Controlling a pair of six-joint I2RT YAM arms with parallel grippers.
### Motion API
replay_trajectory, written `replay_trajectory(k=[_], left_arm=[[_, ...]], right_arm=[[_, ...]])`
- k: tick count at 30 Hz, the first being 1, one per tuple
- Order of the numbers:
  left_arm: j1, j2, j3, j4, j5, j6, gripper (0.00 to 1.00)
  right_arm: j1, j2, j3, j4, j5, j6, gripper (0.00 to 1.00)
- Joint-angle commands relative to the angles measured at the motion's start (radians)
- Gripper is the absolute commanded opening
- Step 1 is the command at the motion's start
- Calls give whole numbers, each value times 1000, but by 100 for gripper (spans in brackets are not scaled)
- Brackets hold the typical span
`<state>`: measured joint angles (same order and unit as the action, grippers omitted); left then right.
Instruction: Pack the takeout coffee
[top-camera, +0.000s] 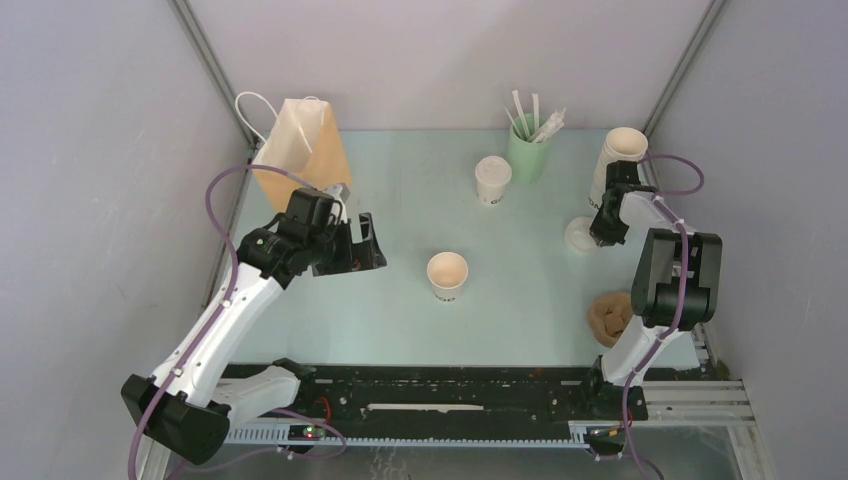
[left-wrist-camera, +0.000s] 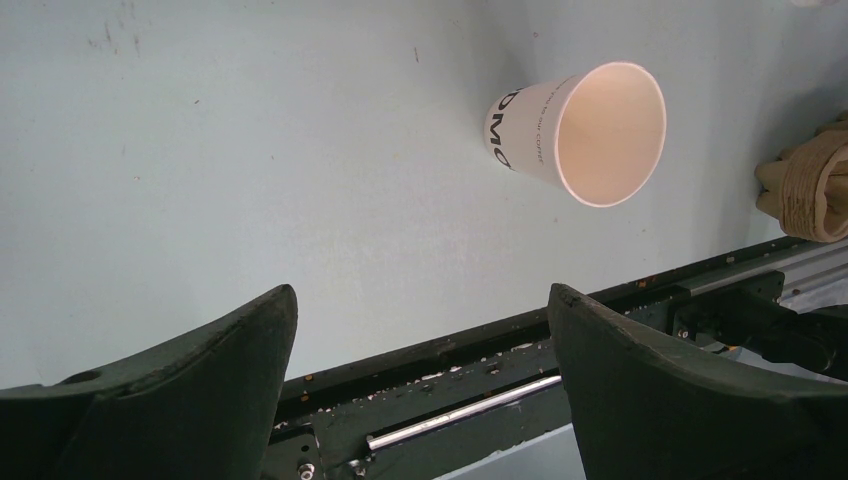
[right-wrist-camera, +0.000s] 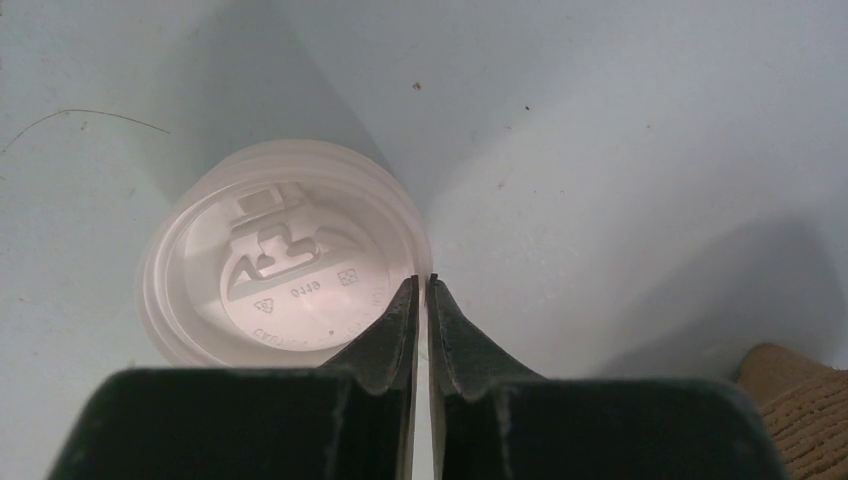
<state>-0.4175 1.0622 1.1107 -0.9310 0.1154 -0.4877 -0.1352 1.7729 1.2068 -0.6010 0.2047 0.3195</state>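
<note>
At ten o'clock on the table the brown paper bag (top-camera: 300, 150) stood with neither cup in it, as far as the overhead view showed. Just at its five o'clock the left gripper (top-camera: 362, 245) hovered with fingers spread wide, holding nothing. At centre the lidless paper cup (top-camera: 447, 272) stood upright and uncapped; the lidded paper cup (top-camera: 492, 178) waited at its one o'clock, capped but unpacked. At three o'clock the right gripper (right-wrist-camera: 421, 285) was nearly closed, seemingly pinching the rim of a white plastic lid (right-wrist-camera: 270, 270). Capping and bagging both remained.
</note>
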Motion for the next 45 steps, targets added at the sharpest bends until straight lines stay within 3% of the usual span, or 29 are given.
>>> replay_trajectory(k=[1, 14, 27, 40, 45], left_arm=[[6, -13, 57, 6, -6, 23, 100], [6, -3, 61, 12, -1, 19, 100], [6, -10, 54, 16, 4, 12, 100], [6, -22, 46, 16, 8, 11, 100], [6, -33, 41, 14, 1, 14, 100]], right_arm=[[4, -43, 7, 17, 18, -9, 10], [4, -113, 7, -6, 5, -2, 0], [-3, -151, 7, -30, -40, 22, 0], [-69, -134, -5, -51, -252, 94, 0], [-79, -146, -25, -31, -229, 100, 0]])
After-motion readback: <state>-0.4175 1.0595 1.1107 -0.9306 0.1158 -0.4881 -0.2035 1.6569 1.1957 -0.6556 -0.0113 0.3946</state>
